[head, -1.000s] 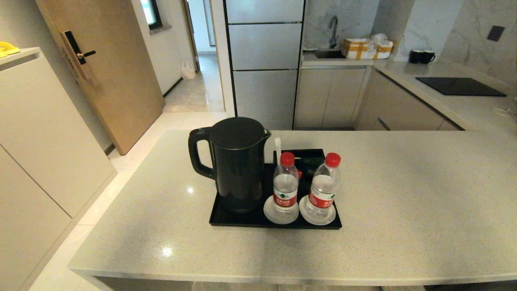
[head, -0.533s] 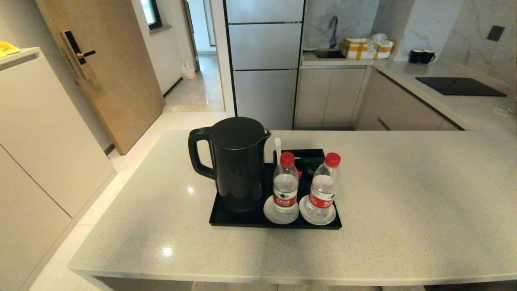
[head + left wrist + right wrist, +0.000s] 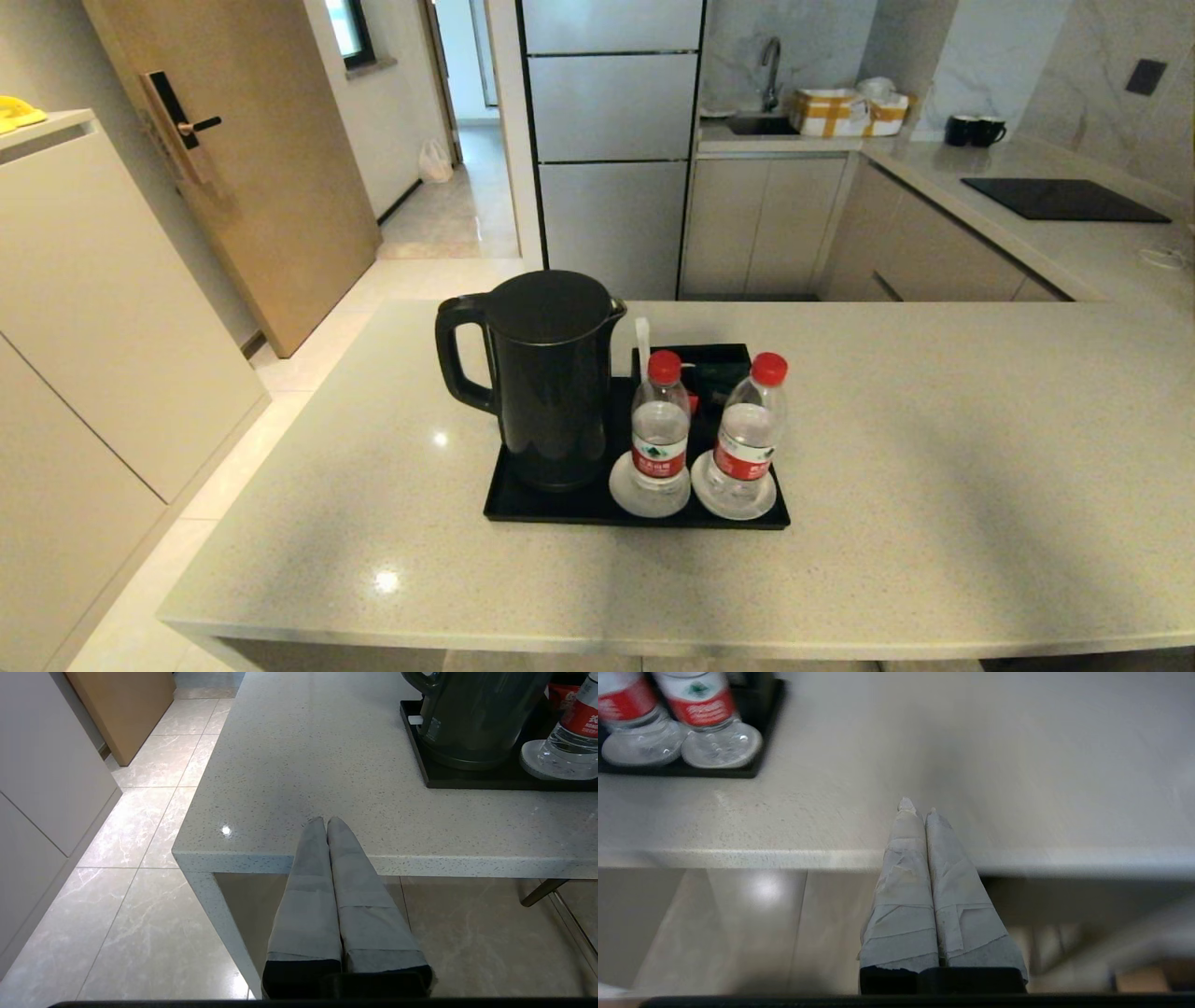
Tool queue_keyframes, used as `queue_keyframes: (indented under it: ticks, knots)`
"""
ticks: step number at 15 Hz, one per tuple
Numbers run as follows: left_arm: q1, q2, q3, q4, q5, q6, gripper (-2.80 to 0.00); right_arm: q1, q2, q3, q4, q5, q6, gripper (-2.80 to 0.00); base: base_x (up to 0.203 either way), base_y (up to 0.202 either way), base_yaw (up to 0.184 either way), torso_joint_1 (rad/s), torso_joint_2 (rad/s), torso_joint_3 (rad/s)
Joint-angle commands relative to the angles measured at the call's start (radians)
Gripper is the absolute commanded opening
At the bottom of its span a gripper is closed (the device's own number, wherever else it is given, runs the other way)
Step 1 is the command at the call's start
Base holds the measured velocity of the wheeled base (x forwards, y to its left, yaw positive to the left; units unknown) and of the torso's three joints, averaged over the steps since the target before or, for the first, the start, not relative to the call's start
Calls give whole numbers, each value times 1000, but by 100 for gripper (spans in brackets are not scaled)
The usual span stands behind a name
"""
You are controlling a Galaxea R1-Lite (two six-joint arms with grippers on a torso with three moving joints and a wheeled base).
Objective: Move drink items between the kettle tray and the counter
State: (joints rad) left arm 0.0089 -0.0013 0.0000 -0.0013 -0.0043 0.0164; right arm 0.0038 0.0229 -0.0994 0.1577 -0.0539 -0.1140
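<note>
Two clear water bottles with red caps stand upright on the black kettle tray (image 3: pixel 560 509), each on a white coaster: the left bottle (image 3: pixel 659 425) and the right bottle (image 3: pixel 749 429). The tray sits mid-counter (image 3: pixel 934 485). Neither arm shows in the head view. In its wrist view my left gripper (image 3: pixel 325 820) is shut and empty, at the counter's near edge, short of the tray (image 3: pixel 467 781). My right gripper (image 3: pixel 917 807) is shut and empty too, at the near edge, off to the side of the bottles (image 3: pixel 703 704).
A tall black kettle (image 3: pixel 546 373) fills the tray's left half. Behind the bottles is a black compartment box (image 3: pixel 709 364) with sachets. A sink worktop (image 3: pixel 766 126) and a black hob (image 3: pixel 1064 199) lie far behind. Floor drops away at the counter's left edge.
</note>
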Motion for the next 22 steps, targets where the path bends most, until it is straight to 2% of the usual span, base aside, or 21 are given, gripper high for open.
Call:
queue_keyframes:
  ticks: [1,2,3,5,6,10,14,22]
  knots:
    - [0,1,2,0,1,0,-280,1,-21,108,-181,43,32,-280,0,0,0,0,0,0]
    - [0,1,2,0,1,0,-280,0,-22,103,-179,39,127,-280,0,0,0,0,0,0]
    - [0,1,2,0,1,0,-280,0,-23,101,-170,37,172,-280,0,0,0,0,0,0]
    - [0,1,2,0,1,0,-280,1,-24,100,-154,44,67,-280,0,0,0,0,0,0]
    - [0,1,2,0,1,0,-280,1,-24,99,-152,46,62,-280,0,0,0,0,0,0]
    - [0,1,2,0,1,0,-280,-1,-24,99,-152,46,64,-280,0,0,0,0,0,0]
    - [0,1,2,0,1,0,-280,1,-24,99,-154,43,112,-280,0,0,0,0,0,0]
    - [0,1,2,0,1,0,-280,1,-24,99,-155,45,114,-280,0,0,0,0,0,0]
